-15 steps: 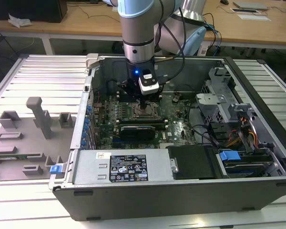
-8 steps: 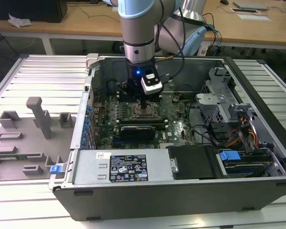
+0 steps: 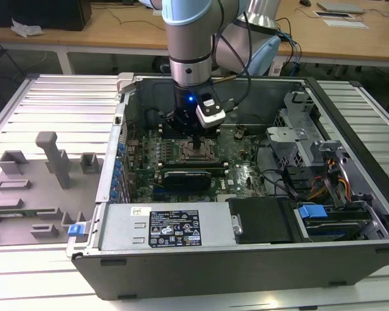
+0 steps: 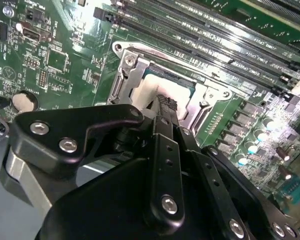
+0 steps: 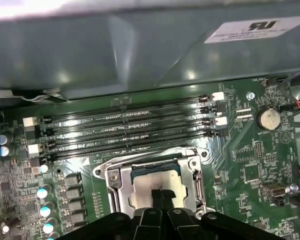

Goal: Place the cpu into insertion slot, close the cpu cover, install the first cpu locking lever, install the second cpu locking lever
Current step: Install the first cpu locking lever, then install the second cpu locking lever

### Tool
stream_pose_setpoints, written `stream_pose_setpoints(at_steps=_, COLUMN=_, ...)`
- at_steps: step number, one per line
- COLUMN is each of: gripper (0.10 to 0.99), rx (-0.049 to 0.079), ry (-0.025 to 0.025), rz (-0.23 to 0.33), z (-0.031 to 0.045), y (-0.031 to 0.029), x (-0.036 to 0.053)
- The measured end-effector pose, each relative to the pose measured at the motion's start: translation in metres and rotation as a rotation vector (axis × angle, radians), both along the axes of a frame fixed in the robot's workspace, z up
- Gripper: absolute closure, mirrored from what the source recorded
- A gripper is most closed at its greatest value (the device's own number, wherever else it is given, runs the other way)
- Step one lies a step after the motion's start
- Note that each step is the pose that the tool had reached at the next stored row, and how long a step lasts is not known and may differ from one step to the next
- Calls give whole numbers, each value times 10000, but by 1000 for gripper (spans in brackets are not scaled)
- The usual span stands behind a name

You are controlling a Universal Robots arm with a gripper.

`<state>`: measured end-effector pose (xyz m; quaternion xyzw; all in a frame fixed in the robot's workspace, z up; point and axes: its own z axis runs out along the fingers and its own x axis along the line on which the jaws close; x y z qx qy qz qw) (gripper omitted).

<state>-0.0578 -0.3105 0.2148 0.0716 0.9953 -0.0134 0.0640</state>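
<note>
My gripper (image 3: 196,139) hangs straight down over the socket in the middle of the open computer case. In both wrist views its black fingertips (image 5: 160,194) (image 4: 165,103) are pressed together, shut, with nothing between them. They rest on or just above the cpu (image 5: 145,187) (image 4: 145,95), whose pale square top lies in the socket. The cpu cover (image 5: 115,182) (image 4: 127,75), a silvery frame plate, lies down flat around the chip. The locking levers lie down along the frame's sides.
Several memory slots (image 5: 130,127) run beside the socket, with the grey chassis wall (image 5: 140,50) behind them. A long black card (image 3: 188,176) lies on the socket's near side. Capacitors (image 5: 42,192) and a coin battery (image 5: 268,119) flank it. A grey fixture tray (image 3: 39,188) sits outside the case.
</note>
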Motion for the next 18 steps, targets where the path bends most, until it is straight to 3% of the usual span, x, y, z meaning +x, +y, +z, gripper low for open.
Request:
stream_pose_setpoints(at_steps=4, gripper=980, rx=-13, ry=0, rz=20, z=209, y=0, x=-1)
stream_pose_setpoints(at_steps=18, gripper=980, rx=-14, ry=0, rz=31, z=211, y=0, x=-1)
